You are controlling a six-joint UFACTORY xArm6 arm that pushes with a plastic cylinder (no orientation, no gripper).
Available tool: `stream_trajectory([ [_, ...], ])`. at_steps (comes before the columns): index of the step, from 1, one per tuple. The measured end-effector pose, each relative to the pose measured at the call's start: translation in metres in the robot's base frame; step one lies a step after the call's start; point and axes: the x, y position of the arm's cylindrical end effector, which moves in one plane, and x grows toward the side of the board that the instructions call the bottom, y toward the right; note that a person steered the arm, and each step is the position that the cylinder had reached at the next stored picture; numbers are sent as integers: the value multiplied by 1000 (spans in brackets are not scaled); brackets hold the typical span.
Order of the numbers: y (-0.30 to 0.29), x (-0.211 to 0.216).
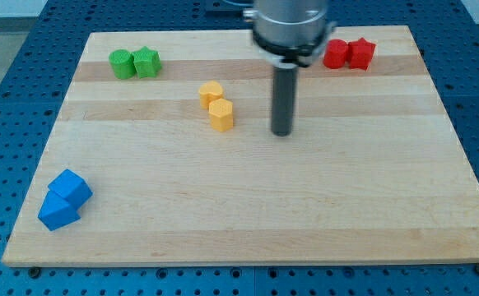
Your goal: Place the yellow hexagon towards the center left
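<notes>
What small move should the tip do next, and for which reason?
Probably slide my tip toward the view's left until it meets the lower yellow block. It stands apart on the view's right of both yellow blocks, so pushing from there would carry one leftward.

two green blocks [135, 62]; two yellow blocks [216, 104]; two red blocks [348, 53]; two blue blocks [64, 199]

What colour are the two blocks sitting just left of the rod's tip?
Yellow-orange, both: the upper yellow block and lower yellow hexagon block, left of my tip. Camera view shows it.
</notes>
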Motion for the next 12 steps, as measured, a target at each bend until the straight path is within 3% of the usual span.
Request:
stream_trajectory([
  [3,-8,-30],
  [12,-133,-30],
])
